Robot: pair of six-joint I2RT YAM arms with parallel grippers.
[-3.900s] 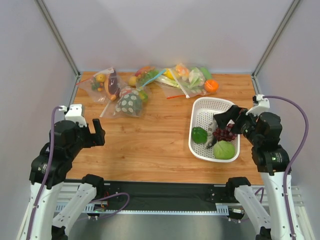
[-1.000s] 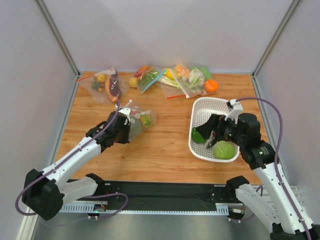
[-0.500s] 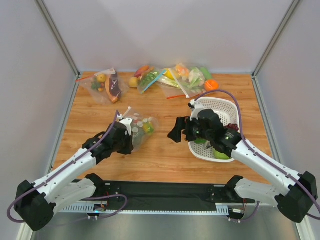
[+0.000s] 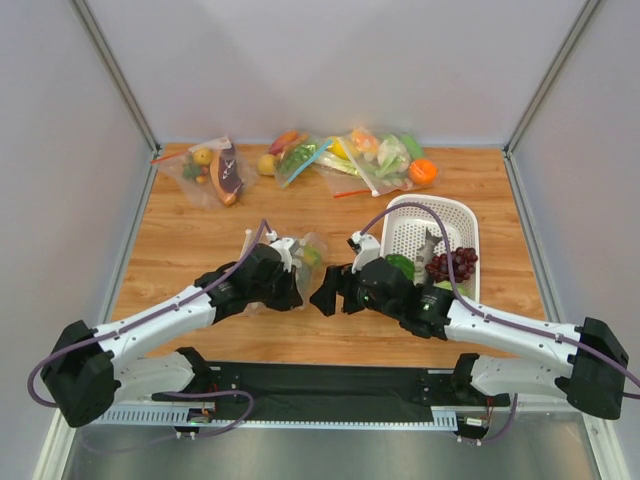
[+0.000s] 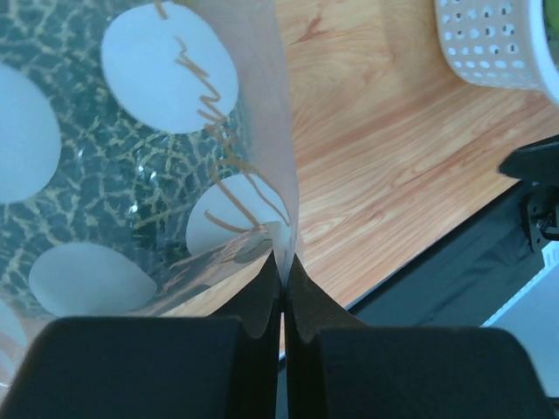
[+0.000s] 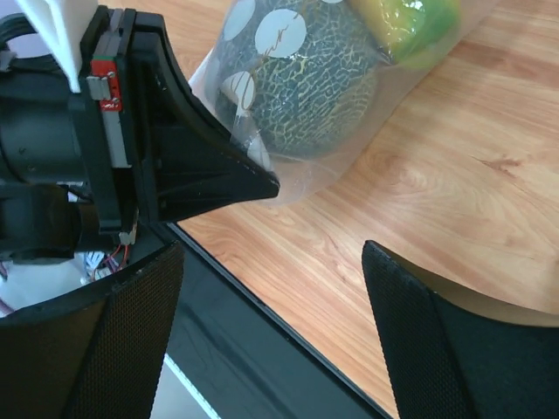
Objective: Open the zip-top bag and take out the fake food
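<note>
The zip-top bag (image 4: 303, 253), clear with white dots, lies at the table's near middle. My left gripper (image 4: 293, 290) is shut on the bag's near edge, and the left wrist view shows the film (image 5: 262, 131) pinched between its fingertips (image 5: 262, 292). Fake food shows through the plastic: a grey-green bumpy ball (image 6: 297, 87) and a yellow-green fruit (image 6: 410, 22). My right gripper (image 4: 322, 292) hovers open just right of the left one. Its fingers (image 6: 113, 340) straddle bare wood and hold nothing, with the left gripper's tip (image 6: 262, 185) just ahead of it.
A white basket (image 4: 400, 215) at the right holds a green pepper (image 4: 400, 266) and purple grapes (image 4: 452, 265). Other filled bags (image 4: 350, 155) lie along the back edge, one more at the back left (image 4: 210, 170). The black front rail (image 6: 262, 349) runs just below both grippers.
My right arm has swung left from the basket to beside the bag, its jaws a little narrower. My left arm has dragged the bag right and nearer the front edge.
</note>
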